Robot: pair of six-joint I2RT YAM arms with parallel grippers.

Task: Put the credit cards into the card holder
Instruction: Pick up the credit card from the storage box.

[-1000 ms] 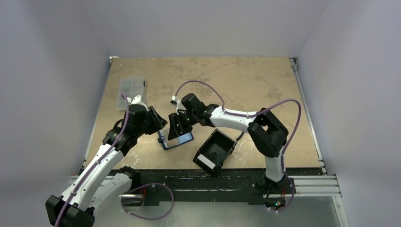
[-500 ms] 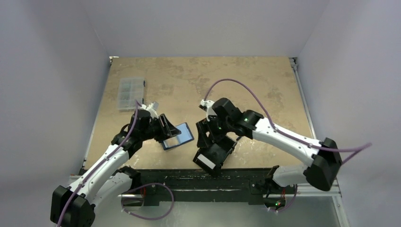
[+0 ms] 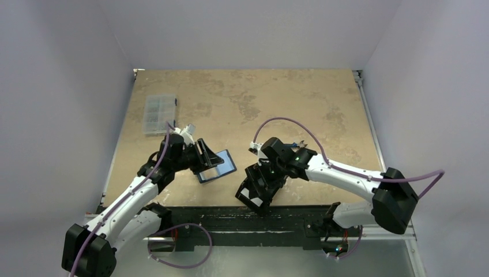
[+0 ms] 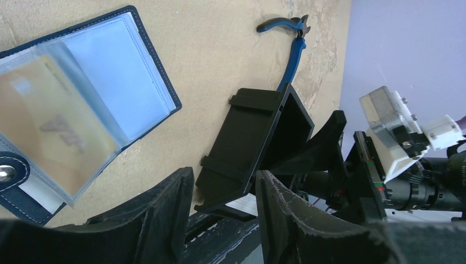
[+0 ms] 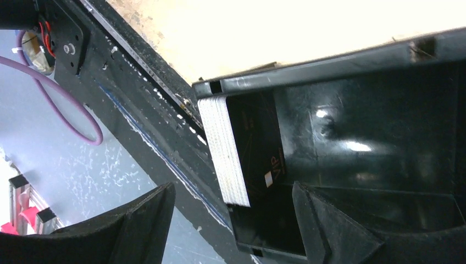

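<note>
Two arms that were crowded together over the card holder a second ago now work apart on the counter (image 3: 277, 104). My right arm has swung away from the holder toward the near edge. My right pincer (image 5: 231, 190) now hangs over the black tray (image 4: 247, 137), its jaws spread wide with nothing between them. My left pincer (image 4: 222, 187) has stayed by the card holder (image 3: 218, 165), at its left edge, with its jaws parted and empty; the holder is not between them.

The holder lies opened flat on the counter, left of the tray, its clear sleeves facing up. Inside the tray a stack of cards (image 5: 225, 148) stands on edge against one wall, with a dark card marked VIP facing into the tray. One yellowish card (image 4: 44, 121) shows through a sleeve of the holder, near the pale snap button (image 4: 6, 174).

I judge that one card is in and I am going for the next. The right jaws are open over the stack but have not closed on it, and most of the cards are left to move.
</note>
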